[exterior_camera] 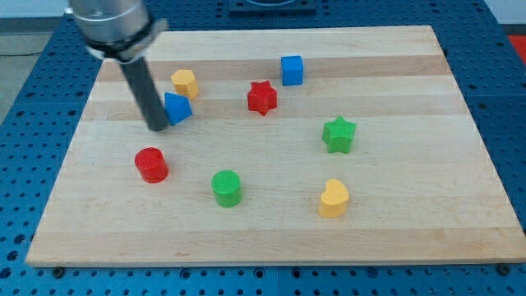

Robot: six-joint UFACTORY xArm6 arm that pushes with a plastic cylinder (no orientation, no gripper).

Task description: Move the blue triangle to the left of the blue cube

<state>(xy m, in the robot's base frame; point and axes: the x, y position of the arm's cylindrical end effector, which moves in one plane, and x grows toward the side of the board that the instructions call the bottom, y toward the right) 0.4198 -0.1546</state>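
Note:
The blue triangle [178,108] lies on the wooden board [271,230] at the upper left. The blue cube [292,70] sits near the view's top, to the right of the triangle. My tip [157,127] rests on the board right against the triangle's left side, touching or nearly touching it. The dark rod rises from there toward the view's top left.
A yellow block [185,82] sits just above the triangle. A red star [262,97] lies between triangle and cube. A red cylinder [151,164], green cylinder [226,187], green star [339,134] and yellow heart [334,198] lie lower down.

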